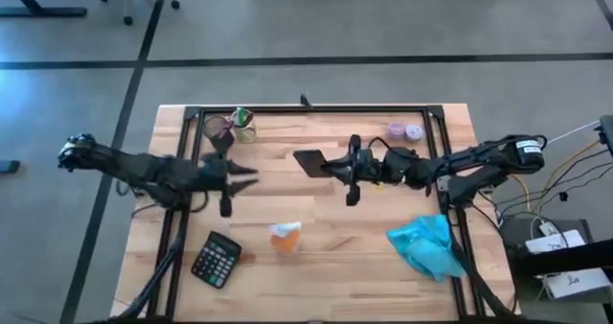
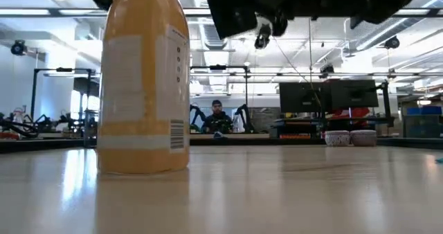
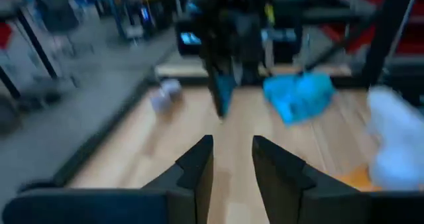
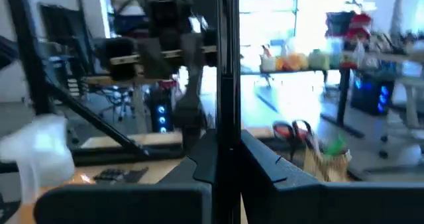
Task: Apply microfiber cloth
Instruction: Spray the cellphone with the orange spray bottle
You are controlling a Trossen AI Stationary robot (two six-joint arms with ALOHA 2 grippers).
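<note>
Microfiber cloth (image 1: pixel 426 245): turquoise, crumpled in loose folds, lying on the wooden table (image 1: pixel 316 219) near its right edge, on the near side. Its long axis runs diagonally, from a narrower end pointing toward the table's middle to a broader end toward the near right corner. No claw touches it.

Right gripper (image 1: pixel 351 173): over the middle of the table, reaching toward the left arm. The cloth lies behind it and toward the table's near side, well apart. In the right wrist view its two dark fingers (image 4: pixel 262 159) are clamped on a thin black slab seen edge-on, the black phone (image 1: pixel 309 162), which sticks out ahead of the claw.

Left gripper (image 1: pixel 239 177): over the left half of the table, pointing at the right gripper. Its fingers (image 3: pixel 199 163) stand apart with bare wood between them. The cloth shows ahead of it, beyond the other arm.

Orange bottle (image 1: pixel 285 236): white-topped, between the two claws and nearer the table's front edge.

Calculator (image 1: pixel 216 260): black, on the near side of the left claw.

Scissors in a cup (image 1: pixel 243 123): at the far edge, beyond the left claw.

Small pale round things (image 1: pixel 405 130): at the far edge, beside the right arm.
</note>
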